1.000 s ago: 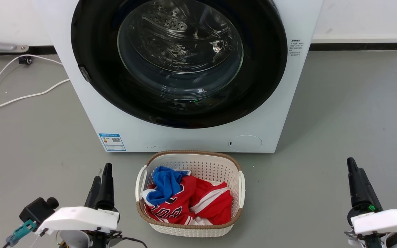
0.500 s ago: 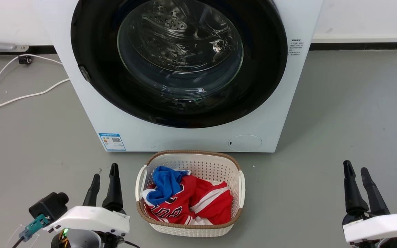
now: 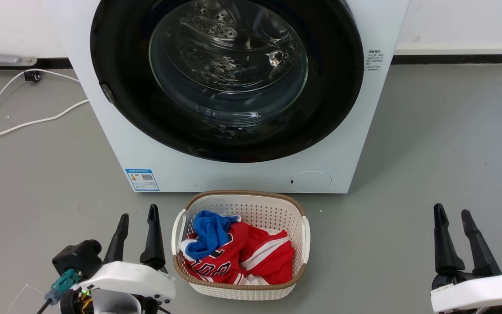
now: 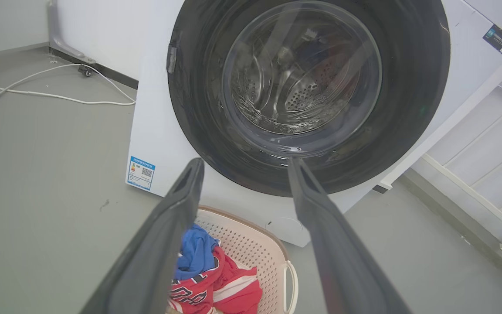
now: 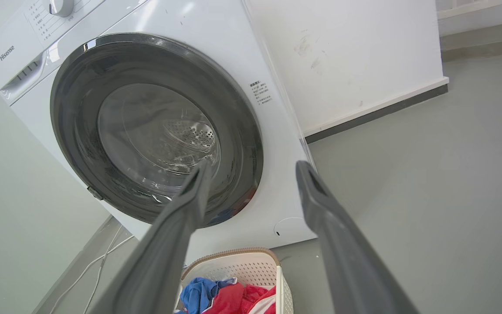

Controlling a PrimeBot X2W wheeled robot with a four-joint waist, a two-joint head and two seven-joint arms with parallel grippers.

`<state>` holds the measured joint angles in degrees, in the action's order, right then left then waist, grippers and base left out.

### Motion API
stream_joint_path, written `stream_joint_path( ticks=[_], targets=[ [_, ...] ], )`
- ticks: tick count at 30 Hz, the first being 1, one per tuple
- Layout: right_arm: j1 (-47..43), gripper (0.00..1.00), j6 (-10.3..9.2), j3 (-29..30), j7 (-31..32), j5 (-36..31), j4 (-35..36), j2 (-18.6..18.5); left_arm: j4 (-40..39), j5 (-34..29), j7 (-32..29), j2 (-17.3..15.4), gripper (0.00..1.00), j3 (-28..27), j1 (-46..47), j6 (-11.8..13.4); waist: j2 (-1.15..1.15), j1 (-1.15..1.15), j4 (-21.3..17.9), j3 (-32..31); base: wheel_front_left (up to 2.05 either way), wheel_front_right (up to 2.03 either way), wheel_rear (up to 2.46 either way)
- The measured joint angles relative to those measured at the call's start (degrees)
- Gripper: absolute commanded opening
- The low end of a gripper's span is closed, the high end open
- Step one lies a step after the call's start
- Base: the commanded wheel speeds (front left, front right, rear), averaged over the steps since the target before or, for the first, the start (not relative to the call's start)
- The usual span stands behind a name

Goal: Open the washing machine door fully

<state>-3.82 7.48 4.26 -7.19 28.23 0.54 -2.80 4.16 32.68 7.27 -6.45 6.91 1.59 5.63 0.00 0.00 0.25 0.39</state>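
Two long, dark, tapered fingers (image 3: pixel 153 237) are borne by the left gripper (image 3: pixel 138 212) and the right gripper (image 3: pixel 452 209). Each wrist is capped by a glossy white shell (image 3: pixel 124 279). A black block (image 3: pixel 76 258) and teal connector (image 3: pixel 62 281) are fitted at the left.

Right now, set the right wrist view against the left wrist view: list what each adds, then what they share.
The right wrist view adds the control knob and the detergent drawer. The left wrist view adds the blue-topped sticker and a white frame. Both show the closed door, the laundry basket and that arm's own open tool: left tool, right tool.
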Motion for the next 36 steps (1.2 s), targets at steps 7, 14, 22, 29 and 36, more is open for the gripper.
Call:
stream_joint_path(
  ticks=[7,14,22,29,36],
  targets=[
    [-1.0,1.0,0.0,-0.04,-1.37,-5.19,1.63,-0.01,-1.02,-5.14,1.41,-0.34,1.0,1.68,-0.03,0.63,0.0,0.0,-0.02,0.13,0.0,0.0,0.0],
    [-1.29,1.0,0.01,0.09,-2.44,-8.37,2.76,-0.01,-1.49,-9.13,2.36,-0.45,1.0,2.31,-0.38,0.97,0.0,0.0,-0.02,0.07,0.0,0.0,0.0],
    [-2.13,1.0,0.01,-0.09,-3.45,-10.7,4.01,-0.02,-1.82,-13.32,3.37,-0.41,1.0,2.83,-0.88,0.96,0.0,0.0,0.03,0.11,0.0,0.0,0.0],
    [-2.58,1.0,0.01,-0.08,-4.41,-13.07,4.56,-0.02,-1.97,-16.29,4.32,-0.08,1.0,2.78,-1.36,0.3,0.0,0.0,0.04,0.14,0.0,0.0,0.0],
    [-3.36,1.0,0.01,-0.33,-5.17,-15.95,4.9,-0.03,-1.67,-19.45,5.1,0.63,1.0,2.19,-1.97,-0.8,0.0,0.0,0.13,0.06,0.0,0.0,0.0]
  ],
)
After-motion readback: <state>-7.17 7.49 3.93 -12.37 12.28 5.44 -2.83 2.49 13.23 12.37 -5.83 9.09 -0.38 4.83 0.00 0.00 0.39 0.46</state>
